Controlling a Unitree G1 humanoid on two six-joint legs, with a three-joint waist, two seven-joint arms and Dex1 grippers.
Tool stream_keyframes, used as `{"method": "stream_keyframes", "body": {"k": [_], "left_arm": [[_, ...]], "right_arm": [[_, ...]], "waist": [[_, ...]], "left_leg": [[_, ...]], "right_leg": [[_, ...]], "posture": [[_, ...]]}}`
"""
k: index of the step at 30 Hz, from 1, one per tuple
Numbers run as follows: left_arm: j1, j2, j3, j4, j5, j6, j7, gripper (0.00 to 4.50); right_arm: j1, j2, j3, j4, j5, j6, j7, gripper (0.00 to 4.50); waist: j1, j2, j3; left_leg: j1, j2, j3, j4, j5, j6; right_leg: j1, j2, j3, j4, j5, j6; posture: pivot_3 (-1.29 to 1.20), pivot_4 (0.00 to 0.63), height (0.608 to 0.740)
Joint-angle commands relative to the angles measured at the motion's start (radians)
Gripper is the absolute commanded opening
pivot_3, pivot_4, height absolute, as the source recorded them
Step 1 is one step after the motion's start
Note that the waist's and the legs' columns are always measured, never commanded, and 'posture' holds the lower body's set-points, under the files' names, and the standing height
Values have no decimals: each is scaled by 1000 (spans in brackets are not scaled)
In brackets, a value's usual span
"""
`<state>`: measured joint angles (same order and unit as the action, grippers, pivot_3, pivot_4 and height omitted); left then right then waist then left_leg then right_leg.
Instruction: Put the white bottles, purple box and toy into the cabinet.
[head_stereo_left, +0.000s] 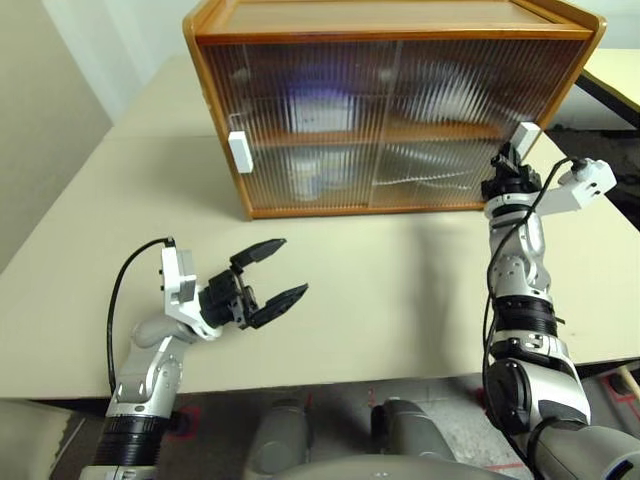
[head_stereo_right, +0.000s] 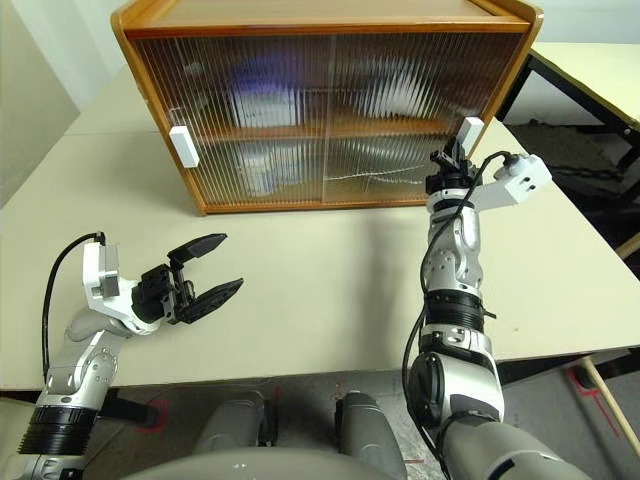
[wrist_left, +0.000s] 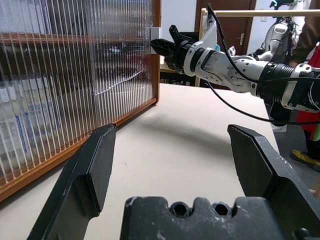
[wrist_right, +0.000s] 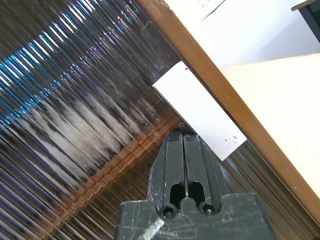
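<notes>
Cabinet: we see the big brown wooden cabinet (head_stereo_left: 390, 110) w/ ribbed see-through sliding doors on the pale table (head_stereo_left: 380, 300). Both doors look shut.

Handles: one white box-shaped handle (head_stereo_left: 240, 152) sits at the left edge of the cabinet front, the other white handle (wrist_right: 200, 111) at the right edge.

Right gripper: our right gripper (head_stereo_left: 507, 160) has its two black fingers pressed tight together, nothing between them. The tip sits right at the right handle, touching it or just beside it; we can't tell which.

Left gripper: our left gripper (head_stereo_left: 270, 275) is spread wide and holds nothing. It hangs over the table, well apart from the cabinet.

Task things: thru the ribbed doors we see blurry white and blue shapes on both shelves (head_stereo_right: 265, 105). We think those are the white bottles, purple box and toy, but the ribs blur them too much to tell which is which. None of them sits on the table.

Done: looks like everything is inside already.

Left to do: prob. only making sure the right door is fully shut, then pull the arm away.
</notes>
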<state>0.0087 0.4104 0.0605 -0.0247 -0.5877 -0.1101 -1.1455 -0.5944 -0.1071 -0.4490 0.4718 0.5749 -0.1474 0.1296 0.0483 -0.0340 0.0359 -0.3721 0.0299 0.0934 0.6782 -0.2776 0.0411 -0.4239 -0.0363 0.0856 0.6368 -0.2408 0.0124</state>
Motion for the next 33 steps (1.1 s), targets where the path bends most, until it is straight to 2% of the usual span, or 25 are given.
{"method": "stream_keyframes", "body": {"k": [1,8,10,13,15,19,23,29,31,33], "left_arm": [[7,6,-4,-20,10,11,5,4500],[24,23,30,-21,1,12,15,4500],[32,24,45,-17,-1,13,27,4500],[23,-6,103,-5,-16,49,147,4500],[22,-15,130,1,-6,75,216,4500],[48,1,182,15,53,147,380,4500],[68,21,270,-8,73,241,562,4500],[15,40,360,-28,86,439,819,4500],[-15,46,373,-21,95,538,904,4500],[-29,57,355,-33,123,553,920,4500]], "right_arm": [[-8,-31,-29,5,0,-21,7,23],[115,-27,102,-191,-54,40,111,23],[191,-31,181,-276,-89,30,192,23],[362,-140,371,-345,-194,-131,516,742],[442,-176,390,-328,-170,-184,637,1449],[504,-249,273,-152,-101,-200,710,2907],[403,-368,84,94,-13,-96,651,4389],[239,-518,-11,464,-15,-16,756,4452],[184,-550,-3,562,-57,-30,740,4452],[134,-564,6,623,-88,-51,733,4452]], "waist": [[1,0,0],[-3,1,0],[-6,0,0],[-5,1,1],[-1,-1,1],[6,-3,4],[10,-9,16],[15,-15,23],[19,-15,23],[22,-14,24]], "left_leg": [[0,0,0,0,0,0],[-1,1,0,-2,0,0],[0,1,0,-3,0,0],[1,1,0,-5,0,0],[1,1,-1,-6,0,0],[1,0,-2,-4,0,0],[2,-1,0,-1,-2,-3],[3,2,-1,-1,-1,-1],[3,3,-2,-2,0,0],[2,2,-2,-2,0,1]], "right_leg": [[0,0,0,-1,0,0],[-1,0,0,-1,0,1],[-1,0,0,-1,0,0],[-1,0,0,-1,-2,0],[0,0,-1,-2,-3,2],[2,-2,-2,-3,-3,3],[2,-11,-4,-3,-1,3],[3,-8,-8,-4,2,-1],[3,-1,-8,-4,3,-1],[3,0,-6,-4,3,-1]], "posture": [[216,19,740],[219,23,740],[223,26,740],[225,29,740],[225,28,740],[227,29,740],[218,37,740],[243,42,740],[248,42,740],[255,40,740]]}}
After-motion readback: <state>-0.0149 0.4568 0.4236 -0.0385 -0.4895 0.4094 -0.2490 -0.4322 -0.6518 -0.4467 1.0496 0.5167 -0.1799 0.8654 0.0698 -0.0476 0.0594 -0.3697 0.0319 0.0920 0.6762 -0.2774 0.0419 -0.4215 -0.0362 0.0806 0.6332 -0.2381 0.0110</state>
